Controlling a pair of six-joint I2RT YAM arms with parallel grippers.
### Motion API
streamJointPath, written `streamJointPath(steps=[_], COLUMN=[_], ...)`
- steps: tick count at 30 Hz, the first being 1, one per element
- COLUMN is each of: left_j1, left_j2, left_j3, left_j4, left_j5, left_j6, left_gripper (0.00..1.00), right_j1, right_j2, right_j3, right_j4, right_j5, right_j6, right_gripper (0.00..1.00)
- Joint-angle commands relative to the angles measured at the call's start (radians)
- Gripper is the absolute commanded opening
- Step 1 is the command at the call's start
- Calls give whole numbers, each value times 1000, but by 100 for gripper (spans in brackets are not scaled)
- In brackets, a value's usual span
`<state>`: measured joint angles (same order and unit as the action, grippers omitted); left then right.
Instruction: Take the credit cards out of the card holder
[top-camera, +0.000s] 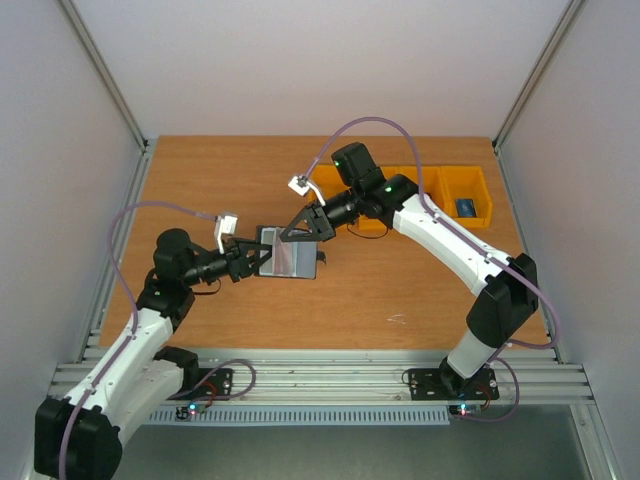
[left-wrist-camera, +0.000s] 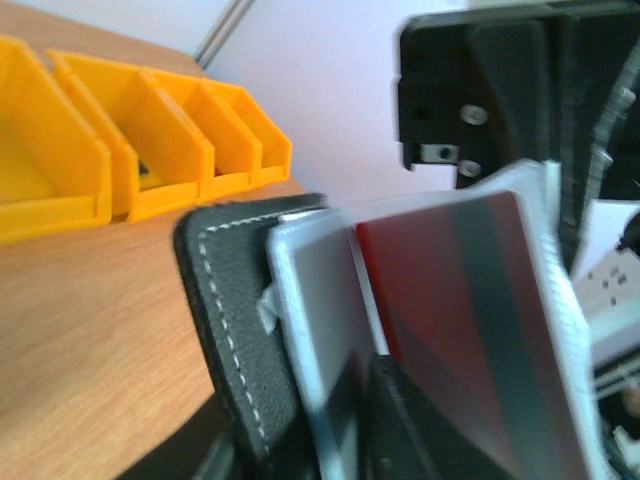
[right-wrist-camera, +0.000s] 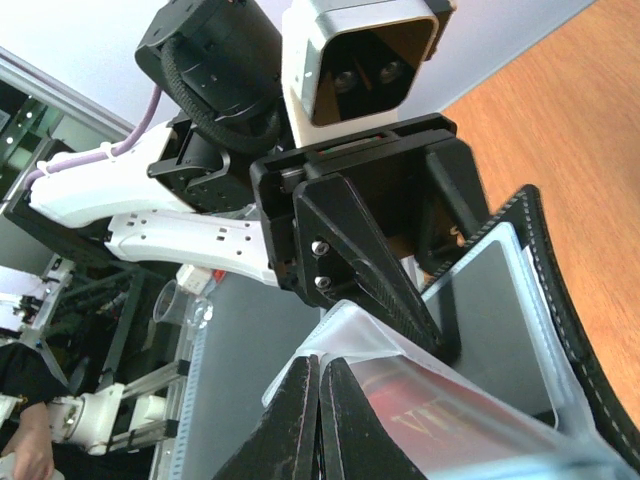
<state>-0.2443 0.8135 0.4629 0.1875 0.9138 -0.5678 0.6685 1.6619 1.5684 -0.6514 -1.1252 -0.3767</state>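
Your holder (top-camera: 290, 255) is near the middle of the worktop (top-camera: 220, 180), a little toward the left edge, propped up between the two arms. The red card (left-wrist-camera: 450, 320) is in it, behind a clear sleeve (right-wrist-camera: 345, 345).

The left gripper (top-camera: 252, 257) has its jaws on either side of the holder's left end, but you can't tell whether they are biting. The right gripper (right-wrist-camera: 320, 380) is clenched, with its tips at the sleeve's upper edge. The pictures don't show whether it has pinched the sleeve, the card or nothing.

That is your main risk. If the right gripper has only the sleeve, a pull will likely drag the whole holder along, or stretch the plastic, and the card will stay in. If the left hold is loose, the holder may swing or slip free once you tug. The two grippers are also very close together, so a crooked pull could knock one against the other.

The yellow bins (top-camera: 470, 180) stand along the far edge toward the right corner, well apart from the holder. One has a small blue thing (top-camera: 466, 207) in it. Nothing lies between the holder and the bins except the right arm's own reach.
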Motion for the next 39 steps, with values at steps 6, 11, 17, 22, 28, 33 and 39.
streamJointPath(steps=[6, 11, 17, 22, 28, 33, 39], left_j1=[-5, -4, -5, -10, -16, -15, -8], left_j2=[-4, -19, -52, -69, -85, -130, -152], left_j3=[-11, 50, 125, 149, 166, 143, 144], left_j4=[176, -101, -364, -369, -392, -268, -127], left_j5=[99, -35, -404, -400, -503, -344, -224], left_j6=[-51, 64, 372, 440, 533, 400, 247], left_gripper=[0, 0, 0, 0, 0, 0, 0], right_j1=[-12, -44, -53, -56, -78, -79, -141], right_j2=[8, -15, -18, -11, -34, -31, -66], right_j3=[2, -80, -182, -195, -231, -239, -294], right_j4=[51, 94, 171, 194, 248, 246, 317], right_j5=[-41, 13, 131, 185, 153, 174, 126], right_j6=[-4, 19, 70, 90, 122, 127, 168], right_gripper=[1, 10, 42, 53, 67, 69, 98])
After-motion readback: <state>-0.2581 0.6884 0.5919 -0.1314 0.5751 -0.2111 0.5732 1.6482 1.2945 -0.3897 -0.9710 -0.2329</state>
